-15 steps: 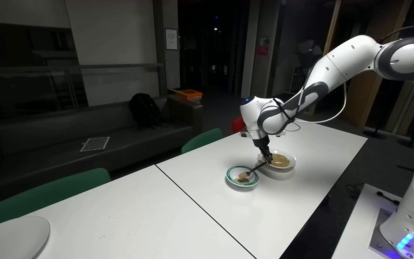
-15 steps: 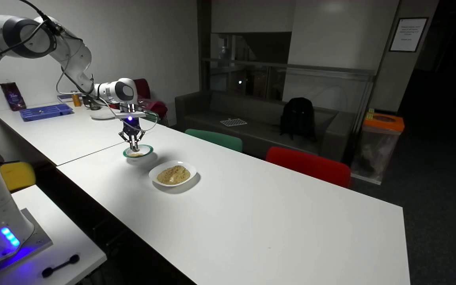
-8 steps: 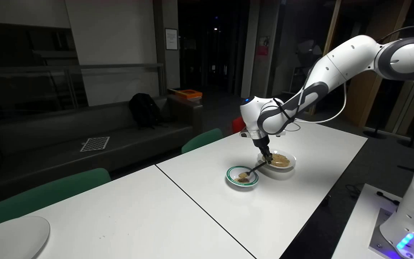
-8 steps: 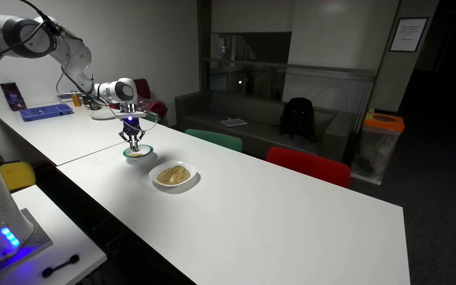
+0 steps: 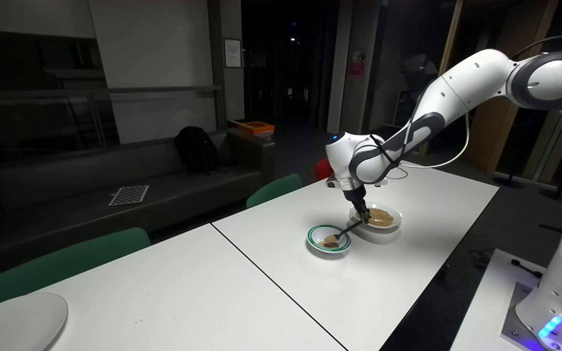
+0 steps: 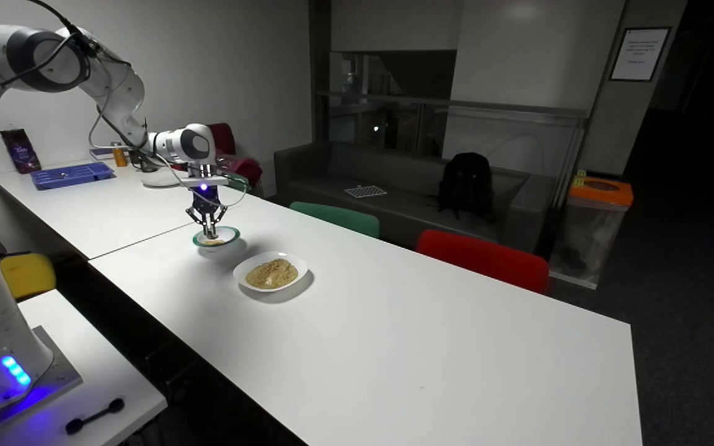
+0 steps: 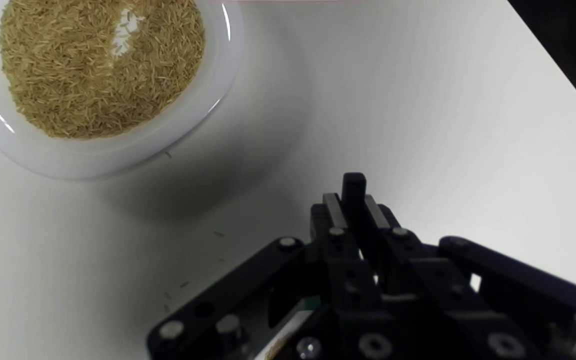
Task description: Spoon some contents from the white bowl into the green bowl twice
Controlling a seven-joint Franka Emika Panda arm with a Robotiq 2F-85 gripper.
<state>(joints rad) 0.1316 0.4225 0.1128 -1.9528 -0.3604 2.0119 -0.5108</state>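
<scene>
Noted in an exterior view, far left of and well apart from the claw (image 5: 365,217), a white plate (image 5: 17,321) on the white desk (image 5: 212,292). Noted next, left of the claw and beyond the desk, a dark sofa (image 5: 130,195) bearing a black backpack (image 5: 197,148), then a green chair (image 5: 275,189) at the desk edge. Found the green-rimmed bowl (image 5: 321,235) near the claw, below and to the left, upright on the desk and containing a small heap of rice (image 5: 330,240). Traced a black spoon (image 5: 349,228) slanting from the claw down into that bowl; could not determine contact with the rim. Found the claw pointing downward above the desk, clenched on the spoon handle, likewise in the wrist view. Located the white bowl (image 5: 398,217) right of the claw in both exterior views, apart from it, upright on the desk and holding far more rice; observed a bare white patch amid that rice in the wrist view.
</scene>
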